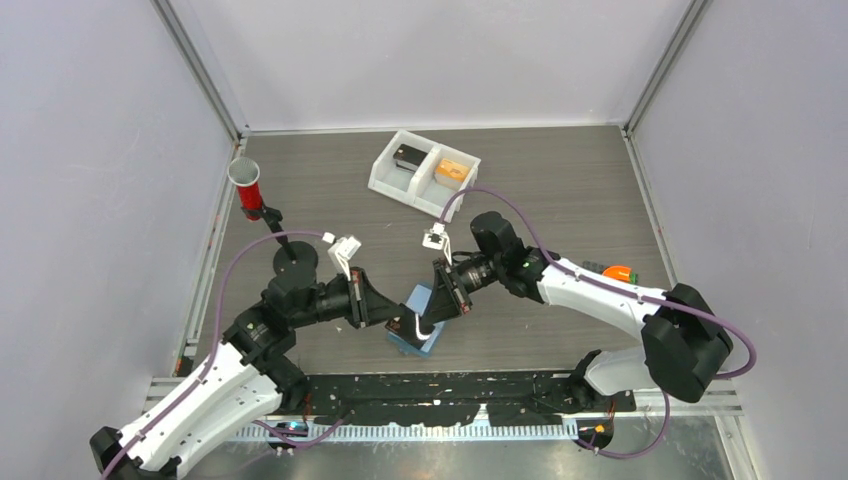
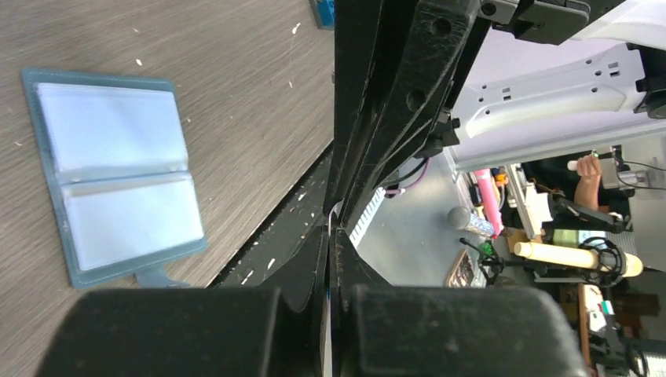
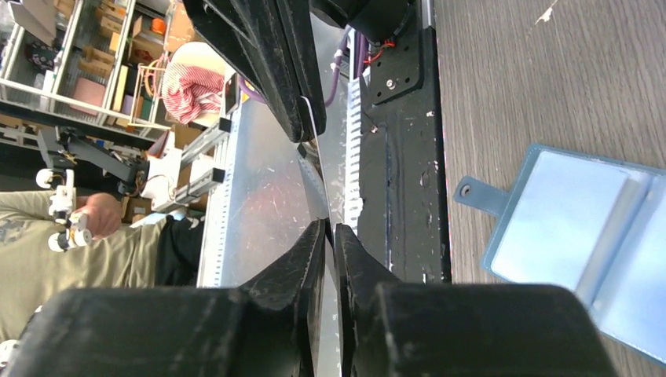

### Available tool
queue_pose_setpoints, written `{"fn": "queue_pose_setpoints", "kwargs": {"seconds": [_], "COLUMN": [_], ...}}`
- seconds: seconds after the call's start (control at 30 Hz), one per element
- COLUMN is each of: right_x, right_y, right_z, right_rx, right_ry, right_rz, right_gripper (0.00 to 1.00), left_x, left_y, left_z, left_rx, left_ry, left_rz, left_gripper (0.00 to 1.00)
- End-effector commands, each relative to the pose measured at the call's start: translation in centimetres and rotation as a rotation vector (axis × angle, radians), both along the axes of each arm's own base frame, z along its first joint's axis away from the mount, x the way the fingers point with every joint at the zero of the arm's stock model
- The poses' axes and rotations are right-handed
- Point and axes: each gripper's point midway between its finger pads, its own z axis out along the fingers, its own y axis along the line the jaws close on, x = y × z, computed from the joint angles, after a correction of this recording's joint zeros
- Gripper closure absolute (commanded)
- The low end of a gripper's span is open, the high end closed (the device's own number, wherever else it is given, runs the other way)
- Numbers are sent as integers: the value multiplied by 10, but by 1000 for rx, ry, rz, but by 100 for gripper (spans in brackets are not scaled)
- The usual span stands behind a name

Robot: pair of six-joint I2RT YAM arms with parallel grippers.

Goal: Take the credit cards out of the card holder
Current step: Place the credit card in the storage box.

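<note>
While both grippers meet directly over the card holder, you are, by my reading, at a hand-over of one card from arm to arm.

Overhead view: the left gripper and right gripper stand tip to tip above the holder, with a thin dark card between them. The holder lies open and flat on the table. A white tray sits well beyond the holder, and a red cup stands far off to its left.

Left wrist view: the left gripper has its fingers pressed together on a sliver seen edge-on, which I take to be the card. The holder lies apart from the fingers. Its two pale sleeves show no dark card.

Right wrist view: the right gripper has its fingers almost together about the same sliver. You cannot tell whether they pinch it or merely flank it. The holder's tab ends just short of the black rail.

Next move: only one gripper should keep the card. Confirm the left has a firm hold, part the right, then separate the arms. Beyond the holder, towards the tray, the wood offers open room. On the rail side the holder has almost none, so draw away from that edge.
</note>
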Motion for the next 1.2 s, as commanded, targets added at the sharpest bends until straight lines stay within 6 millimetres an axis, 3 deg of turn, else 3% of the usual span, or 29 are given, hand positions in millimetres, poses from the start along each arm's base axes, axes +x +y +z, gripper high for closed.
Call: {"fn": "queue_pose_setpoints", "kwargs": {"seconds": [0.0, 0.1, 0.23, 0.4, 0.6, 0.73, 0.77, 0.93, 1.17], "right_x": [10, 25, 43, 75, 96, 100, 101, 96, 94], "right_y": [-7, -12, -31, -56, -59, -51, -50, -41, -34], "right_z": [11, 15, 19, 22, 33, 40, 33, 49, 59], "right_rx": [-11, -22, -7, -18, 32, 110, 108, 231, 325], "right_ry": [-79, -71, -88, -77, 3, 79, 106, 161, 224], "right_rz": [-25, -131, -246, -482, -579, -593, -591, -516, -463], "right_gripper": [76, 57, 30, 19, 20, 27, 29, 38, 40], "left_x": [-4, 6, 39, 59, 80, 87, 88, 88, 95], "left_y": [-15, -13, -3, -7, 15, 29, 31, 29, 23], "left_z": [19, 17, -8, -1, 21, 30, 33, 47, 43], "left_rx": [-117, -105, -31, -87, -224, -268, -282, -357, -375], "left_ry": [-9, -15, -20, -6, -18, -42, -38, -21, -2], "left_rz": [-71, -18, 158, 234, 451, 544, 556, 553, 556], "left_gripper": [100, 100, 100, 100, 100, 100, 100, 100, 100]}}
